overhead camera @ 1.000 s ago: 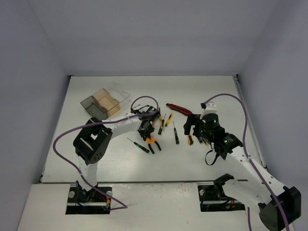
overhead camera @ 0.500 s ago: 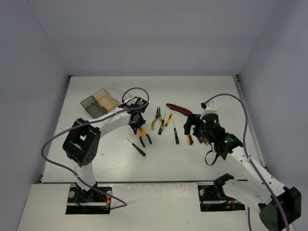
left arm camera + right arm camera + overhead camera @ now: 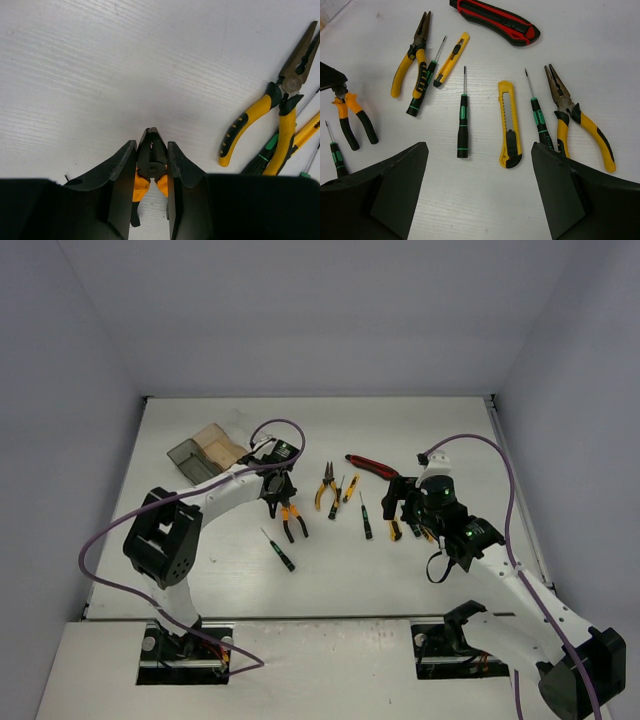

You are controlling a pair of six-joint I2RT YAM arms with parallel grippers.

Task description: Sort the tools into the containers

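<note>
My left gripper (image 3: 277, 498) (image 3: 151, 144) is shut on the black head of the orange-handled pliers (image 3: 291, 522) (image 3: 152, 160), whose handles trail behind the fingers. It is just right of the joined bins: smoky grey (image 3: 188, 458) and amber (image 3: 216, 444). My arm mostly hides the clear one. My right gripper (image 3: 408, 510) (image 3: 479, 146) is open and empty above the yellow utility knife (image 3: 508, 125), a black-green screwdriver (image 3: 463, 120) and yellow pliers (image 3: 577, 122). The red-black utility knife (image 3: 495, 20) lies beyond.
More tools lie mid-table: long-nose yellow pliers (image 3: 272, 110) (image 3: 325, 487), a slim yellow tool (image 3: 451, 59), and a black-green screwdriver (image 3: 279, 548) near the left gripper. Grey walls enclose the white table (image 3: 420, 430) on three sides.
My left gripper has moved left and back toward the bins, carrying the orange-handled pliers. My right arm has not moved.
</note>
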